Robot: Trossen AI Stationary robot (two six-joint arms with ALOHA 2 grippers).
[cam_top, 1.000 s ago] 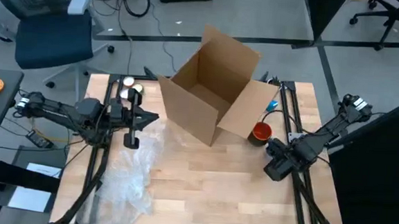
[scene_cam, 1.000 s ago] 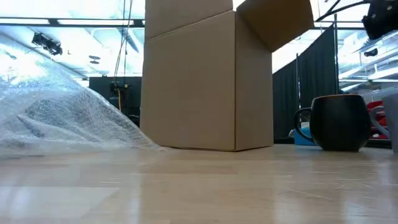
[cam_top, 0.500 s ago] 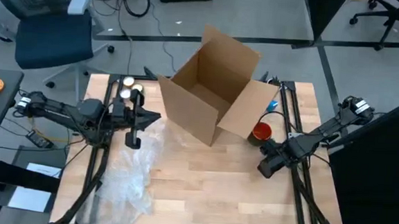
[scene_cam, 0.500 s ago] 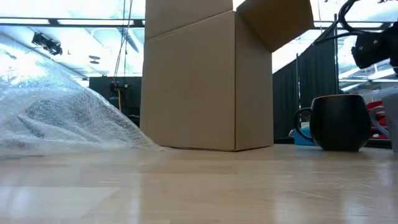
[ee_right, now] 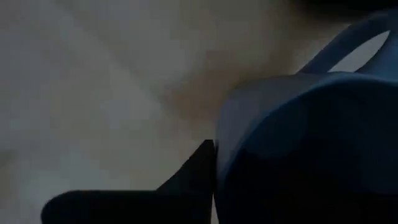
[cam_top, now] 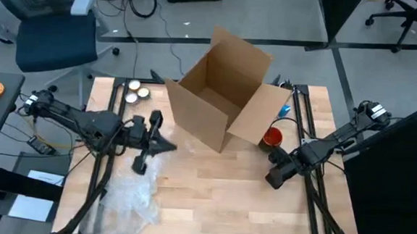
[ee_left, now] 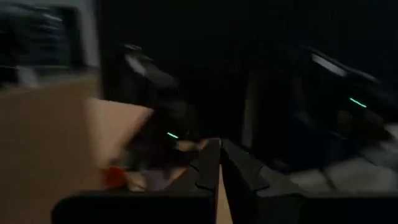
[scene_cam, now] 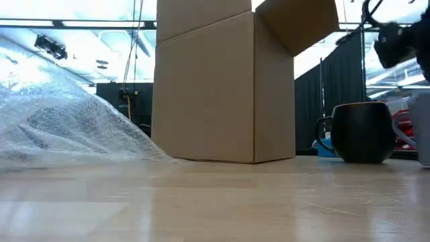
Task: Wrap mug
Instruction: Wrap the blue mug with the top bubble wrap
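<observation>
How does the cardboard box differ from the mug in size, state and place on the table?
The cardboard box is far larger and taller than the mug. The box is light brown, with flaps open; the mug is dark outside, orange-red inside. The box stands mid-table toward the far edge; the mug sits beside its right flap, close to the right pincer. Both stand upright on the wooden table and are unwrapped.

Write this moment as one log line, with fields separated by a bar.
mug: upright beside box | bubble wrap: loose on table | left gripper: shut, over wrap | right gripper: near mug
</observation>
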